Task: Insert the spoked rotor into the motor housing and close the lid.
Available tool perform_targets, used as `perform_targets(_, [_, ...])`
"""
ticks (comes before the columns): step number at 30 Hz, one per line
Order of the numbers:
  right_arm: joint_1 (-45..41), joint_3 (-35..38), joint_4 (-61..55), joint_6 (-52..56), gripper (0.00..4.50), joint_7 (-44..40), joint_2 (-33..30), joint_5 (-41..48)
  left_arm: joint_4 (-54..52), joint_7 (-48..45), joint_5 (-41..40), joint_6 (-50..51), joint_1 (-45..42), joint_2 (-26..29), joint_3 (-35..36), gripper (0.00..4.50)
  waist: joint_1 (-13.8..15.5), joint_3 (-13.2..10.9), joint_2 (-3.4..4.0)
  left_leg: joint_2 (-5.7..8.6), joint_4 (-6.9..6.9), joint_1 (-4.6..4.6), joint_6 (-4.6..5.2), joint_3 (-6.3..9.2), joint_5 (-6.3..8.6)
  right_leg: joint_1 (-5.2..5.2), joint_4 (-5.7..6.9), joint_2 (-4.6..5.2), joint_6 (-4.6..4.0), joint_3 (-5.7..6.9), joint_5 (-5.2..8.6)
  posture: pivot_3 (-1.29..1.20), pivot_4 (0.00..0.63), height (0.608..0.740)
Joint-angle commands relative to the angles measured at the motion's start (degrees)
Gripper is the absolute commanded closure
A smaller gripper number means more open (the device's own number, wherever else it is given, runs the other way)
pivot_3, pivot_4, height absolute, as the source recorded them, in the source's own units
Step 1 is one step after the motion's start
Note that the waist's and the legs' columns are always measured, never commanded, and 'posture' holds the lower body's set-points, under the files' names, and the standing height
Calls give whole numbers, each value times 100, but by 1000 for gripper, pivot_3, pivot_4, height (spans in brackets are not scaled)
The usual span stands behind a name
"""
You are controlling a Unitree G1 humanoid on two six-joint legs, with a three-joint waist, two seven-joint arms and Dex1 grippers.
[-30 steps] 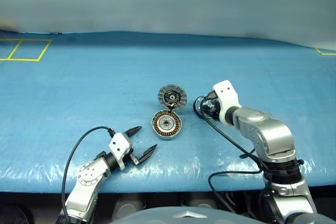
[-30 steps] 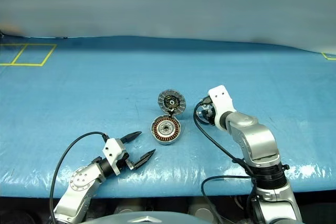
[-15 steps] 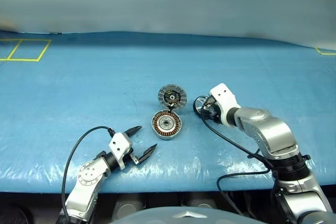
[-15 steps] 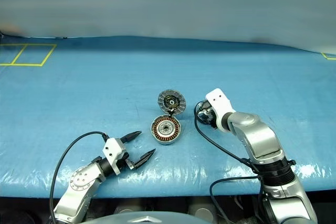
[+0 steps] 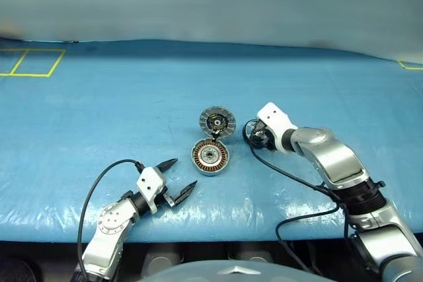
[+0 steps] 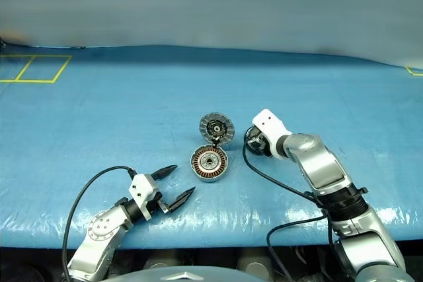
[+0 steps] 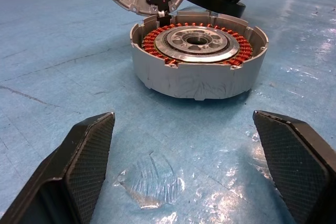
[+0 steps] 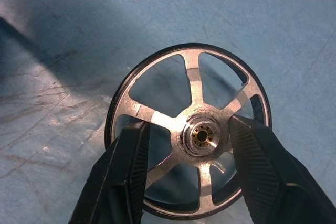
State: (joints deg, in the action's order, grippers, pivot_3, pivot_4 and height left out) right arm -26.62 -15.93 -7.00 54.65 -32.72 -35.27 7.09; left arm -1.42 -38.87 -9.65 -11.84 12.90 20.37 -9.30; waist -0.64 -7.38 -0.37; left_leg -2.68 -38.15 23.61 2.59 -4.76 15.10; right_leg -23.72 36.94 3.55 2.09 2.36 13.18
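Observation:
The motor housing (image 5: 210, 156), a silver cup with copper windings, sits open at mid-table. Its ribbed lid (image 5: 217, 122) stands tilted up at the housing's far edge, joined to it there. Just right of the lid, low over the table, is my right gripper (image 5: 256, 138). In the right wrist view it is part open over the spoked rotor (image 8: 194, 93), with one finger on either side of the hub. My left gripper (image 5: 184, 173) rests open near the front edge, left of the housing (image 7: 197, 61) and pointing at it, with nothing in it.
Blue plastic sheeting covers the table (image 5: 119, 110). Yellow tape squares (image 5: 30, 62) mark the far left, and a yellow corner (image 5: 410, 65) marks the far right. Black cables trail from both wrists toward the front edge (image 5: 218, 229).
My right forearm has swung out to the right and the wrist has rolled. That gripper has edged slightly toward the lid with the rotor still on the table. The left arm has not moved.

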Motion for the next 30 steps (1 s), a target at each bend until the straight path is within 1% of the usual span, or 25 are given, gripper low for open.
perform_targets(1, [-168, 63, 181, -141, 2055, -165, -60, -32, -110, 0, -41, -97, -12, -29, 35, 0, 0, 0, 0, 0, 0, 0, 0, 0, 0, 0, 0, 0, 0, 0, 0, 0, 150, 740])
perform_targets(4, [-229, 30, 361, -188, 2055, -241, -72, -86, -100, 7, -40, -110, -15, -36, 36, 0, 0, 0, 0, 0, -1, 0, 0, 0, 0, 0, 0, 0, 1, -1, -1, 0, 150, 740])
perform_targets(7, [-259, 6, 456, -237, 2605, -268, -57, -142, -91, 21, -39, -121, -10, -47, 40, 0, -3, 2, -2, 0, -2, -1, 0, -1, 0, 2, 0, 1, 1, -1, -1, 0, 150, 740])
perform_targets(8, [-263, -11, 473, -252, 2732, -282, -58, -163, -90, 25, -38, -125, -7, -51, 40, 0, -4, 2, -4, -1, -4, -4, 0, -1, 0, 5, 0, 0, 1, 0, -1, 0, 150, 740])
perform_targets(9, [-271, -28, 493, -255, 2761, -313, -58, -176, -86, 28, -37, -126, -7, -55, 40, 0, -3, 2, -3, -1, -5, -4, 0, -1, 0, 5, 0, 0, 0, 0, -1, 0, 150, 740])
perform_targets(16, [-223, -155, 493, -197, 2771, -553, -82, -257, -55, 22, -28, -151, -25, -61, 48, 0, -1, 4, -6, -1, -8, -4, 0, 0, 0, 7, 1, 1, -1, -1, -2, 0, 150, 740])
perform_targets(22, [26, -153, 92, -78, 2772, -500, -103, -326, -69, 23, -25, -165, 1, -51, 56, 0, 7, 5, -8, -2, -6, -3, 1, 3, 0, 7, 1, 1, -2, 1, -2, 0, 150, 740])
perform_targets(27, [244, 114, -858, 129, 2773, -282, -186, -385, -96, 33, -47, -155, 10, -42, 87, 0, 7, 5, -7, -1, -6, -1, 1, 3, 1, 4, 1, 3, -2, 2, -1, 0, 150, 740])
perform_targets(30, [365, 278, -1515, 365, 2783, -292, -362, -330, -99, 31, -65, -147, 7, -37, 102, 0, 5, 2, -3, -1, -6, 2, 1, 2, 1, 0, 1, 4, -2, 2, -1, 0, 150, 740])
